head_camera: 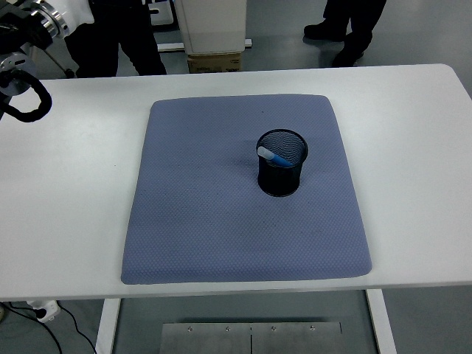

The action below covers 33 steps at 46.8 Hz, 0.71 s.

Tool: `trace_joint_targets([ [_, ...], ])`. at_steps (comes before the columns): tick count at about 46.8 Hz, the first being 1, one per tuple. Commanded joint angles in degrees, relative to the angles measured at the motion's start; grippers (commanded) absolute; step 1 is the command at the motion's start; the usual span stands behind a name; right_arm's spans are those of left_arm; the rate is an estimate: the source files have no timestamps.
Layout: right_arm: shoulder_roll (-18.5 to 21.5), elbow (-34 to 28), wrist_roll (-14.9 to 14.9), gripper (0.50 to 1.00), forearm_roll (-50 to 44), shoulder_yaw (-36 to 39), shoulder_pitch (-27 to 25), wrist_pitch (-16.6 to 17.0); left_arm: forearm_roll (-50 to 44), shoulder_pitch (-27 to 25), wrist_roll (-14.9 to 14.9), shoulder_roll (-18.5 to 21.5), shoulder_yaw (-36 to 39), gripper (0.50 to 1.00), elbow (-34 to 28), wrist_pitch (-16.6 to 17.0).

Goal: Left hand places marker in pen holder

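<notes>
A black mesh pen holder (281, 177) stands upright on the blue-grey mat (206, 214), right of its middle. A blue marker (276, 156) with a pale tip leans inside the holder, its top end against the left rim. Only my left arm's forearm and white wrist cuff (57, 13) show, at the top left corner, with a black cable loop (22, 92) hanging over the table's far left. The hand itself is past the picture's top edge. My right arm does not show.
The mat covers the middle of the white table (413, 147). Beyond the far edge stand a person's dark legs (122, 44), another person's shoes (339, 33) and a white stand on a cardboard box (214, 44).
</notes>
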Motion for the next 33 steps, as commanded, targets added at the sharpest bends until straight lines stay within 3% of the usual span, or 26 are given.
trace_joint_targets([
  [1,0.0,0.0,0.0,1.0,0.0,0.01,0.0,-0.03,-0.07,2.24,0.01,0.53,-2.41,1.0,-0.01,0.05],
  [11,0.0,0.0,0.0,1.0,0.0,0.01,0.0,-0.03,-0.07,9.01,-0.08,2.47,-8.74,1.0,-0.01,0.05],
  [25,0.0,0.0,0.0,1.0,0.0,0.01,0.0,-0.03,0.02,21.76,-0.17,2.55,-20.17,1.0,-0.01,0.05],
  [26,0.0,0.0,0.0,1.0,0.0,0.01,0.0,0.06,0.11,24.46,-0.17,2.47,-23.04,1.0,-0.01,0.05],
  [33,0.0,0.0,0.0,1.0,0.0,0.01,0.0,-0.03,0.37,29.05,-0.08,2.29,-27.37,1.0,0.08,0.05],
])
